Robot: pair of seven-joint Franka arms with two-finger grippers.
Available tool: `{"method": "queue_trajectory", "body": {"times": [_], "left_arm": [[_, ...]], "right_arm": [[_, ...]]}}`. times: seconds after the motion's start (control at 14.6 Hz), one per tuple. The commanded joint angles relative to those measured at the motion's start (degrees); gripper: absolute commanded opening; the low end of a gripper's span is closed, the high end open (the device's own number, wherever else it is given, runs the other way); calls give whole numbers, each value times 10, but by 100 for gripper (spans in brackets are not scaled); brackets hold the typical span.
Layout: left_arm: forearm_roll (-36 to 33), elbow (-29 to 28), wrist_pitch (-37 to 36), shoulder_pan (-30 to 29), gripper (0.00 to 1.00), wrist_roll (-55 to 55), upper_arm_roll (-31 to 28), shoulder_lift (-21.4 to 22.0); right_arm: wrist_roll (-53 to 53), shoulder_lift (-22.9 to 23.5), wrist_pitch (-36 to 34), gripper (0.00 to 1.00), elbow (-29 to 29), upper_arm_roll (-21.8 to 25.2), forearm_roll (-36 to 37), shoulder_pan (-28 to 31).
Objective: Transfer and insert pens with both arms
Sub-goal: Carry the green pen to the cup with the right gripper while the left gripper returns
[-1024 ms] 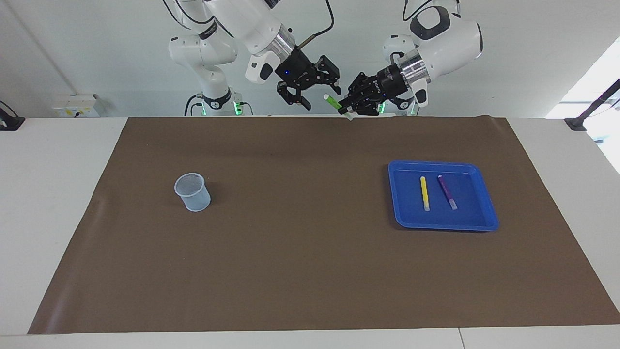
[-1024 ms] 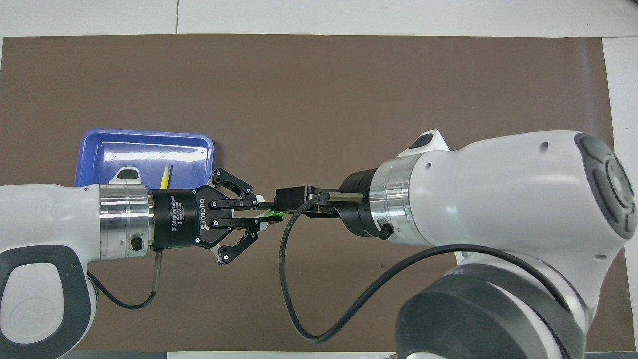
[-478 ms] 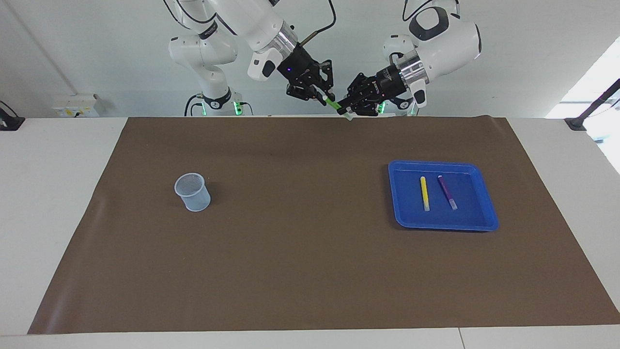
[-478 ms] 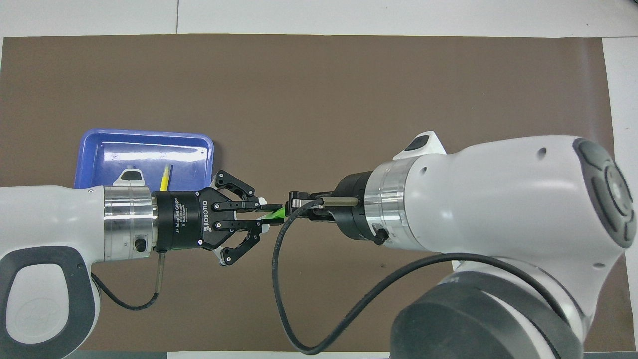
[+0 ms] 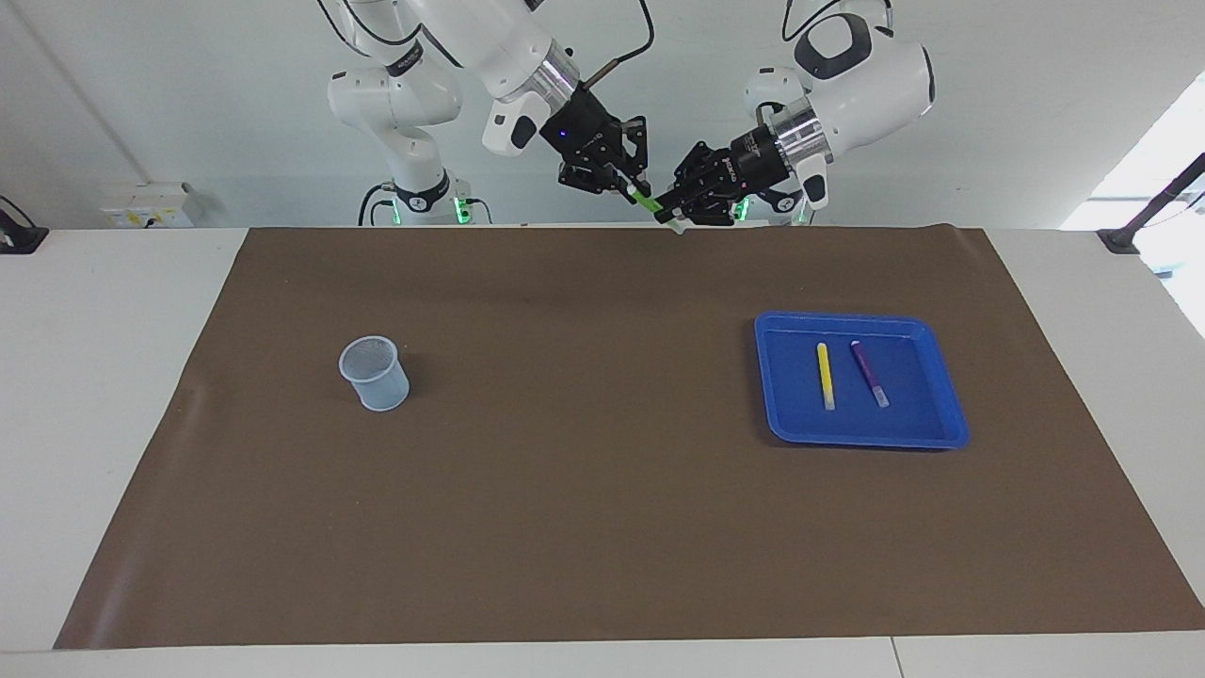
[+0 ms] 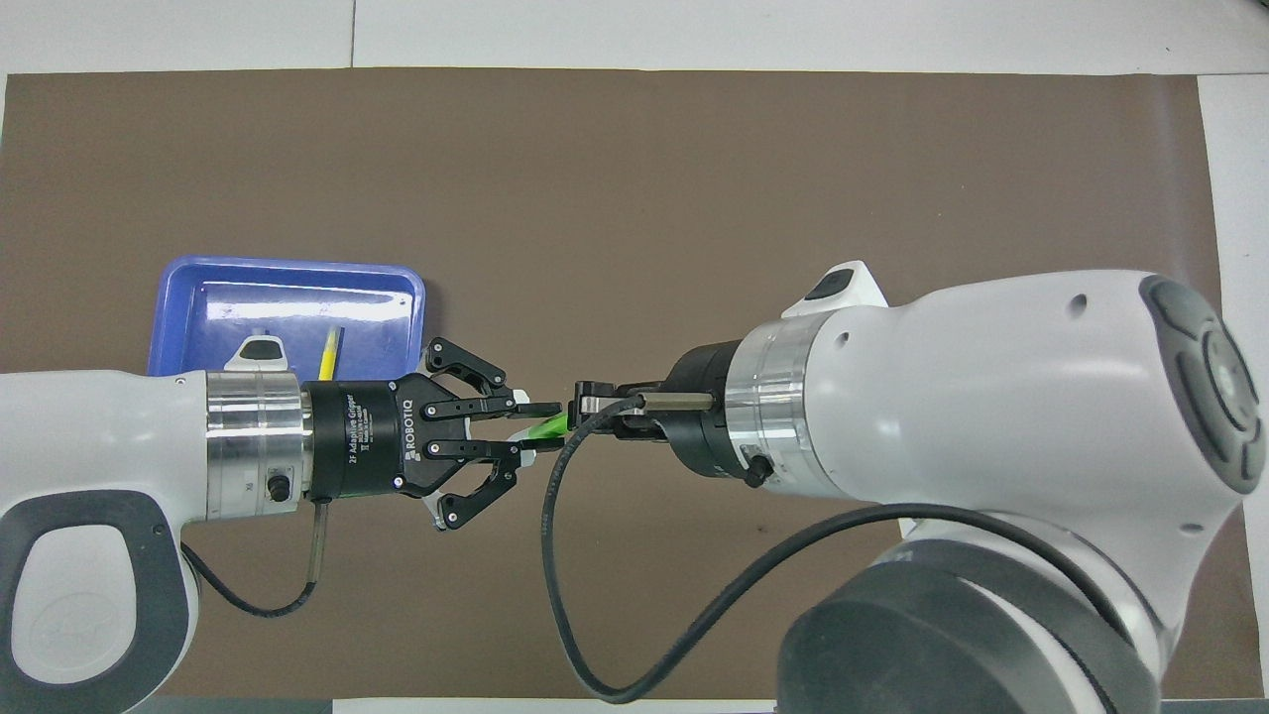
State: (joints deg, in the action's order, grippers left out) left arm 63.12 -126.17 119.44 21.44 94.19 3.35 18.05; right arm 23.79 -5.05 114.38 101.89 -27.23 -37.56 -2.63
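Green pen [image 5: 644,200] between both my grippers, up over the mat's robot-side edge.

My right gripper [image 5: 623,186] clamps it; my left gripper [image 5: 670,207], fingers slightly apart, can't tell. Overhead, my arms hide the purple pen [image 5: 869,373]; yellow pen [image 5: 825,374] shows in the blue tray [image 5: 857,436].

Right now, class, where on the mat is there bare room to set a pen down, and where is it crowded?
Bare mat lies between the cup and the tray, and nearer the camera. The tray, holding two pens, is crowded.
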Motion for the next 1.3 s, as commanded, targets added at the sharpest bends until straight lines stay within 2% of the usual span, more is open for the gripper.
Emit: {"method": "queue_trajectory", "body": {"times": [0.0,0.27,0.41,0.48,0.61,0.96,1.09,1.23], "left_arm": [[11,-17,10,7,100,-2,-5,18],[-11,-17,4,-2,100,-8,-7,19],[-80,-17,0,-5,100,-45,-7,18],[-108,-17,-13,-5,100,-81,-7,18],[-172,-14,-57,-9,100,-180,-11,19],[-250,-13,-148,-140,100,-465,-12,15],[-305,-17,-163,-181,100,-589,-12,-5],[-372,-15,-159,-210,100,-698,-12,-31]], "right_arm": [[-14,-12,-9,0,13,9,-3,9],[-60,-18,-60,0,18,61,50,9],[-86,-22,-67,0,31,88,69,9],[-103,-25,-65,0,42,99,112,9],[-131,-36,-62,0,67,118,167,9],[-187,-72,-14,0,155,182,252,9],[-188,-73,-5,0,167,208,266,9],[-197,-78,7,0,182,225,316,9]]}}
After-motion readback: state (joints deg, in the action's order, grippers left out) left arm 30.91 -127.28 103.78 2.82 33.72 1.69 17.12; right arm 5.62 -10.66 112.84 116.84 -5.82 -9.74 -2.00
